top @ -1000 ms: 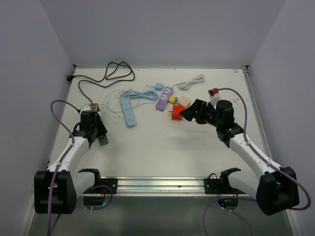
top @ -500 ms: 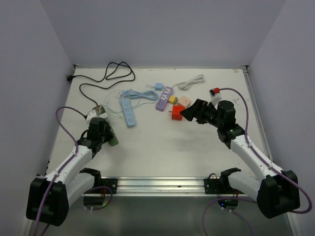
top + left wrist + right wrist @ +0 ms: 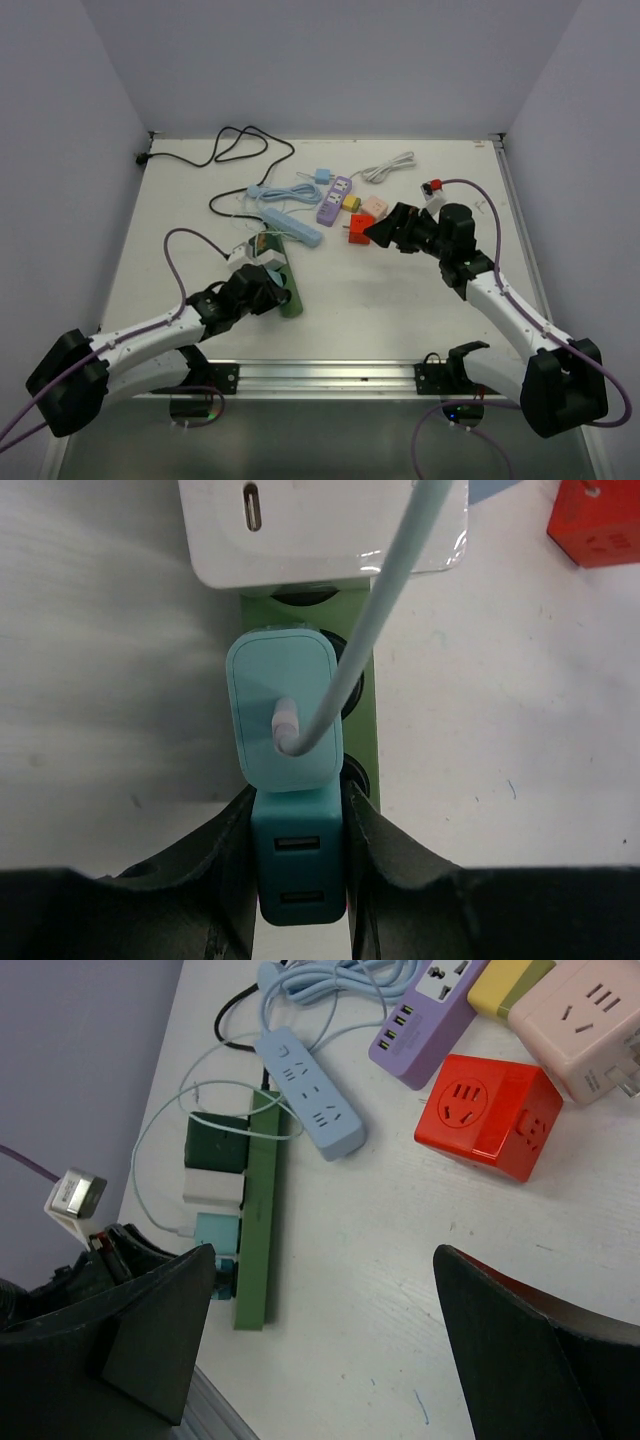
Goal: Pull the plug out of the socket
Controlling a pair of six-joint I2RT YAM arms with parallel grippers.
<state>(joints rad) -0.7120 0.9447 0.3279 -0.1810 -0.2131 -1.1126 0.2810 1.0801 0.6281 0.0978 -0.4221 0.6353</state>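
Squeezing boxy teal plug (image 3: 296,872), left gripper (image 3: 297,802), long green socket (image 3: 366,752)

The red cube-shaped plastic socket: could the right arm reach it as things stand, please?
Probably yes: the red cube socket lies just ahead of the open jaws of the right arm, nothing between them.

The top view hangs above and behind the arm bases, looking down and forward over the whole counter (image 3: 400,300). The left wrist view sits very close, straight above the green power strip (image 3: 362,730), with the left pincer (image 3: 297,805) at 6 o'clock, clamped on the teal plug (image 3: 297,880). The right wrist view looks obliquely from farther off, toward the counter's 8 o'clock. It shares that strip and the red cube socket (image 3: 490,1115) with both other views.
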